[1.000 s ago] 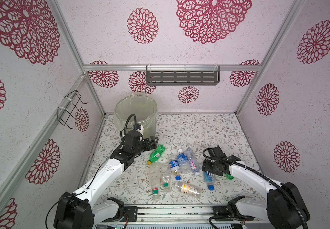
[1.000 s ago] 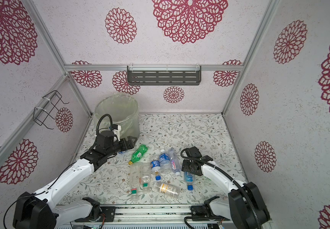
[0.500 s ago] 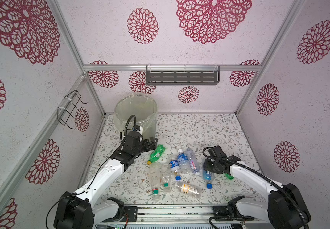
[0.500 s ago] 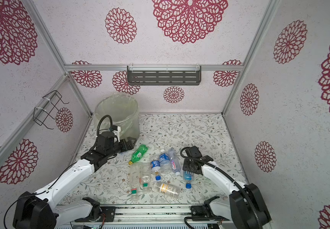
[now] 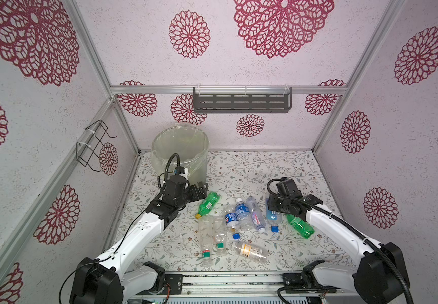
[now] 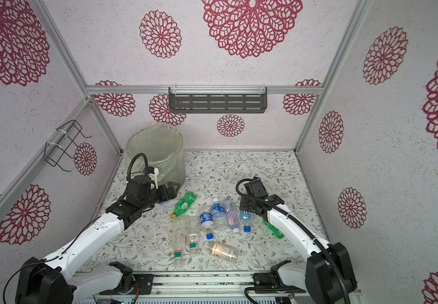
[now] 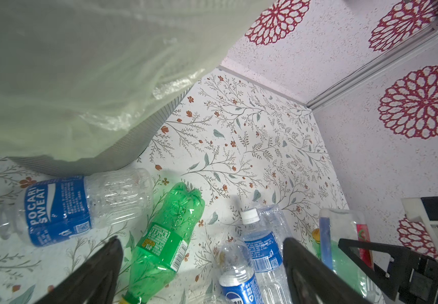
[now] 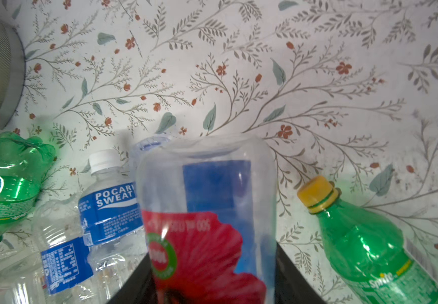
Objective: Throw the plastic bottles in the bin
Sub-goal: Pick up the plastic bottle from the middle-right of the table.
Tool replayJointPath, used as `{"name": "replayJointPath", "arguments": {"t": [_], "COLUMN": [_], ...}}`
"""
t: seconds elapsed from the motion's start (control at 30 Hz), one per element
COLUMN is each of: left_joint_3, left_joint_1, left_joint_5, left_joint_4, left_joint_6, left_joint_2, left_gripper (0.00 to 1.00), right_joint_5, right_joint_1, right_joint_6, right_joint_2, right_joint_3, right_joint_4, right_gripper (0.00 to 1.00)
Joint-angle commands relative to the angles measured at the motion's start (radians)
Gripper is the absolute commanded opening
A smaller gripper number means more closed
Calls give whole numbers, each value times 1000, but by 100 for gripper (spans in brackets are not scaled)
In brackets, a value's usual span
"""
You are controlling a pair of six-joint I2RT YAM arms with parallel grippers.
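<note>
Several plastic bottles lie in a cluster mid-floor in both top views, among them a green bottle (image 5: 207, 204) with a yellow cap and a second green bottle (image 5: 300, 226) under my right arm. My right gripper (image 5: 275, 209) is shut on a clear bottle with a blue and red label (image 8: 207, 218), whose blue cap (image 5: 274, 229) points to the front. My left gripper (image 5: 201, 190) stands open by the foot of the bin (image 5: 179, 147), with nothing between its fingers (image 7: 102, 265). A clear Pocari Sweat bottle (image 7: 62, 208) lies against the bin's base.
A grey slotted shelf (image 5: 241, 103) hangs on the back wall and a black wire rack (image 5: 93, 144) on the left wall. Metal frame posts mark the corners. The floral floor (image 5: 252, 168) stretches behind the bottles to the back wall.
My right gripper has closed on the blue and red labelled bottle and drawn it slightly away from the front edge. My left arm has hardly moved.
</note>
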Motion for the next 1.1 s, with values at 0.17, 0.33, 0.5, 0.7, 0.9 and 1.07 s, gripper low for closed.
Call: {"name": "replayJointPath", "arguments": {"t": [0.17,0.33,0.5,0.7,0.9,1.07], "left_joint_3": [19,28,30,22,12,1], "left_joint_1": [-17,-27,-31,-35,-35,-35], "left_joint_5": [-22,-30,-36,-41,-86,-86], "left_joint_4": [-11,-14,-15,-28,-54,-50], "left_joint_6": [-1,0,-3,-5,-3,-6], "left_joint_2": [22,32,36,22,11,2], "left_gripper": [97,97,97,97,97,97], "right_joint_5": [-49,-83,-81,-142,-207,-224], "right_joint_1": [-14,-16,-18,-18,-18,-18], "right_joint_6": [-48,-49,2,39,42,38], "right_joint_2": [101,167,209,264,327,384], "right_joint_3": [141,224,278,368,509,638], "right_joint_4": [60,100,183,245,283,272], "right_gripper": [54,54,52,52,52,52]}}
